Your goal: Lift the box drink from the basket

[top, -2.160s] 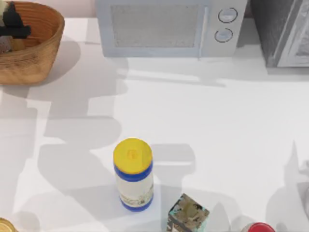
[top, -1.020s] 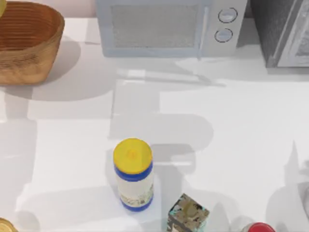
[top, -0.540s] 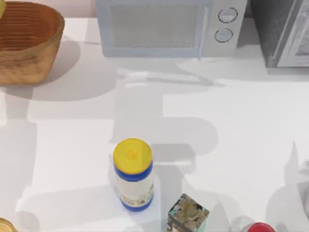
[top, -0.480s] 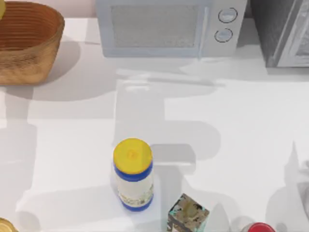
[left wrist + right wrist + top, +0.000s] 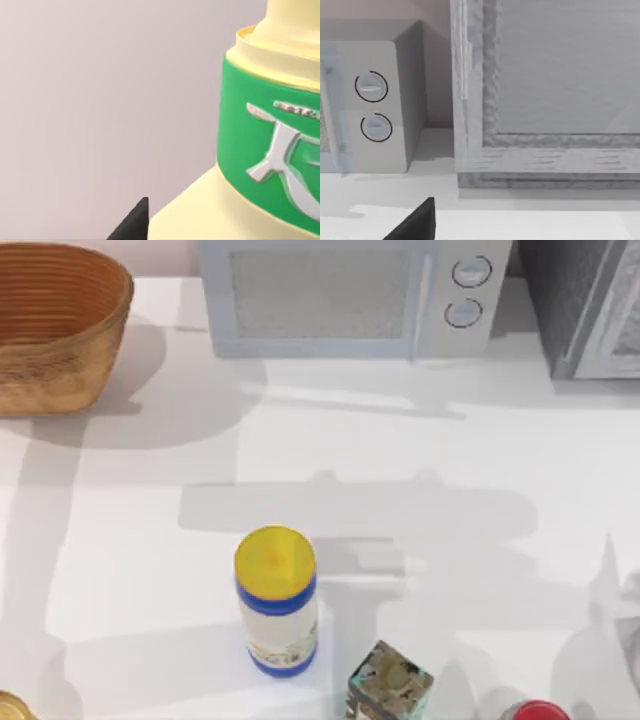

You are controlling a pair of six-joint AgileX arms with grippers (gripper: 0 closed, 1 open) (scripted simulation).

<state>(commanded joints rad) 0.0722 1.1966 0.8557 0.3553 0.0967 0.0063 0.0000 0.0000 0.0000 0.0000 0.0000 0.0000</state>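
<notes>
The left hand [image 5: 136, 226] is clamped on the drink [image 5: 210, 215]. One dark finger [image 5: 138, 219] lies against the pale yellow carton. The carton is very close to the left wrist camera. It has a green band with white print, and a narrower yellow part rises above the band. Behind the drink there is a plain wall [image 5: 100, 100], so the drink is up in the air and off the worktop.

The right hand [image 5: 415, 225] is above the worktop [image 5: 520, 220]. It faces the microwave's [image 5: 375, 100] side with two dials and a grey cabinet [image 5: 545, 90] beside it. I cannot tell if this hand is apart or together.

In the top view, the basket [image 5: 60, 370] stands at the far left corner of the worktop [image 5: 450, 470]. The microwave [image 5: 350, 300] is at the back and the cabinet [image 5: 580, 310] at the far right. A bottle [image 5: 277, 600] with a yellow cap stands near the front, and a small dark box [image 5: 390, 685] is just beside it.
</notes>
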